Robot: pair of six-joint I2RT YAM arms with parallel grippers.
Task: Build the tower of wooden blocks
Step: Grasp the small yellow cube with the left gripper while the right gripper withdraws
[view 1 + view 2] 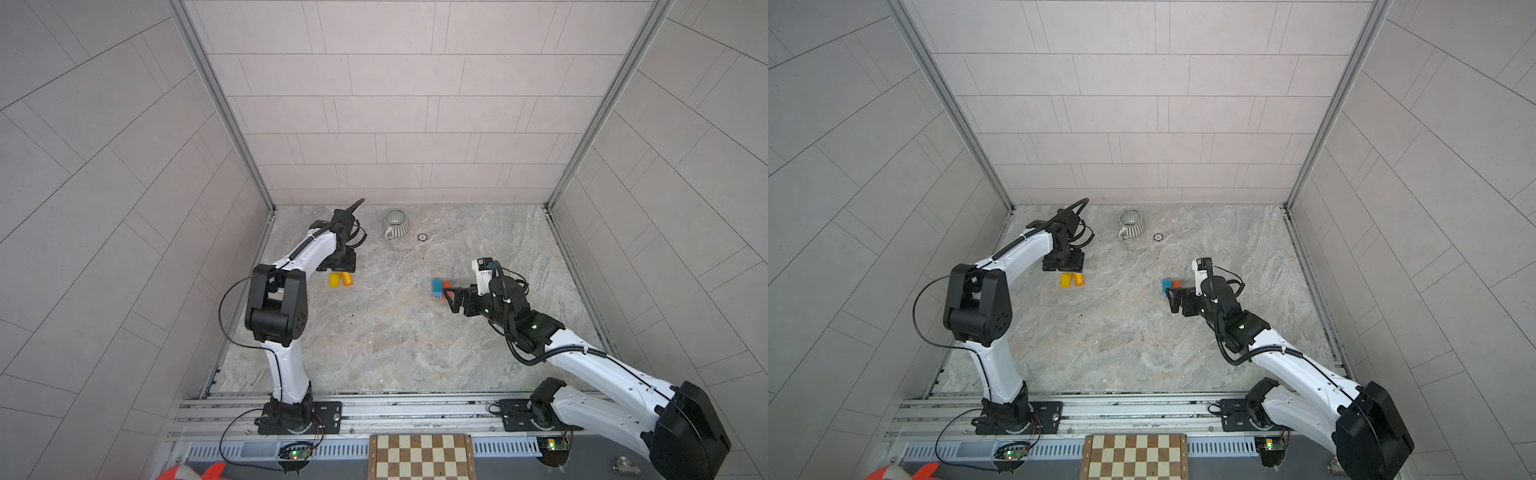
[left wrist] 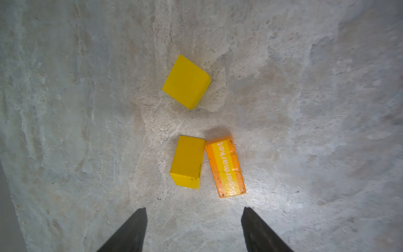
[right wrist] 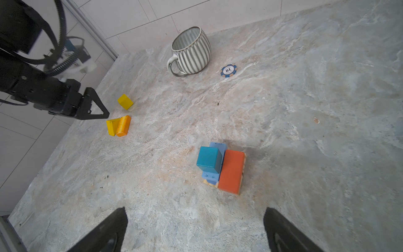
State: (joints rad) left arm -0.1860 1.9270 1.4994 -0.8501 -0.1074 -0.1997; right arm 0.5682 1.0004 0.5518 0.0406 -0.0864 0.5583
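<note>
The wood block tower stands mid-table: a teal cube on a light-blue block, an orange-red block beside them, all on pale wood pieces. Both top views show the tower. My right gripper is open and empty, just short of the tower. A yellow cube, a yellow block and an orange "supermarket" block lie loose on the left. My left gripper hovers over them, open, holding nothing. In a top view only the yellow block and the orange block show.
A grey ribbed cup stands near the back wall, with a blue poker chip beside it. A chessboard lies off the front edge behind the arm rail. Tiled walls close in the table at back and sides.
</note>
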